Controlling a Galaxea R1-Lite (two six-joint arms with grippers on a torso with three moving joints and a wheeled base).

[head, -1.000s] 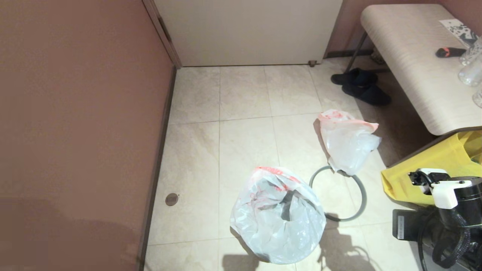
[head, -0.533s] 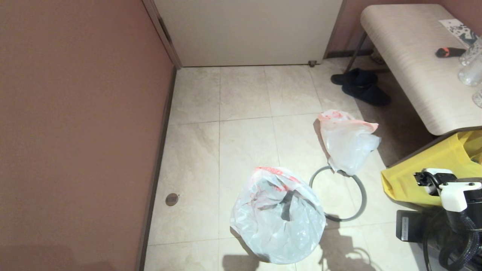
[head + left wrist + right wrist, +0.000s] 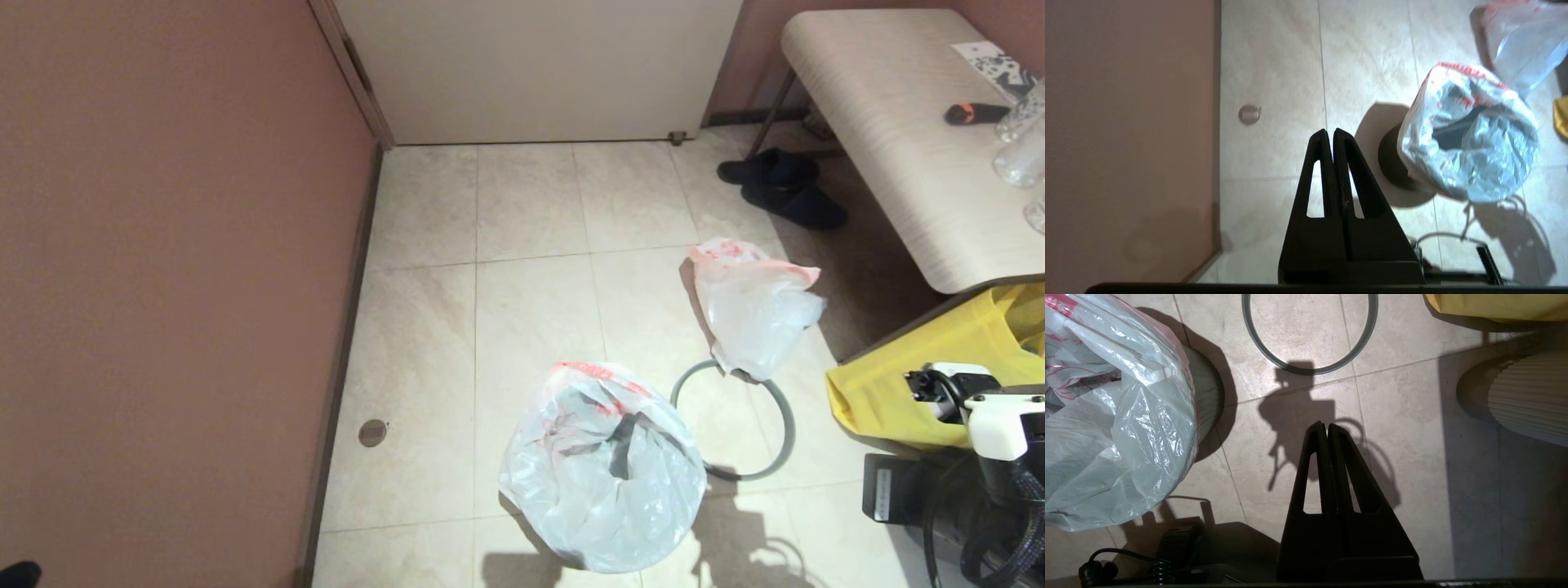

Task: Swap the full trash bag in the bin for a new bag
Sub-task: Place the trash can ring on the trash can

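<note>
Open tiled floor (image 3: 531,212) lies between the wall (image 3: 163,286) on the left and the bin (image 3: 604,469), giving clear passage on that side and toward the door (image 3: 531,65). Right of the bin the way is crowded: the grey hoop (image 3: 784,425) lies flat beside it, with the second bag (image 3: 755,306) resting on the hoop's far edge. Beyond stand the yellow bag (image 3: 922,367), the bench (image 3: 898,122) and dark slippers (image 3: 784,192).

A home entryway — tiled floor (image 3: 531,310), door (image 3: 531,73), slippers (image 3: 784,192).
</note>
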